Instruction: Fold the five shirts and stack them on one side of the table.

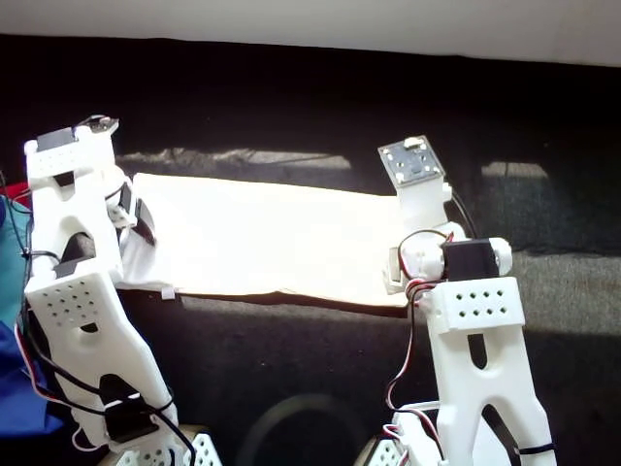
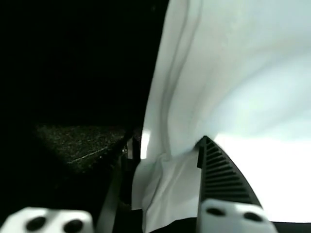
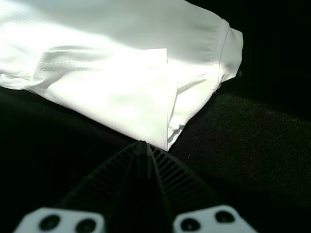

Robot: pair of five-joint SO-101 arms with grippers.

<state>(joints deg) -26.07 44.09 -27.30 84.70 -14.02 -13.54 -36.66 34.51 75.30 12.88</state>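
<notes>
Both grippers are sitting at opposite ends of the white shirt (image 1: 272,243) in the high view. The shirt is lying folded into a long band across the black table (image 1: 291,107). The left gripper (image 1: 136,221) is resting at one end of the band and the right gripper (image 1: 396,277) is pointing down at the near corner of the other end. Blue and teal cloth (image 1: 12,379) is lying at the table's edge beside the left arm. In the left wrist view, the left gripper (image 2: 166,143) is standing partway open, its jaws straddling the shirt's edge. A bunched fold of the white shirt (image 2: 233,73) is filling the gap and touching the ridged black finger (image 2: 218,174), with the black table (image 2: 82,141) showing beside it. In the right wrist view, the right gripper (image 3: 142,144) is showing its jaws pressed together with nothing between them. Its tip is raised above the black table (image 3: 252,145) just beside the hemmed corner of the white shirt (image 3: 107,82), which is lying flat with one layer folded over another.
</notes>
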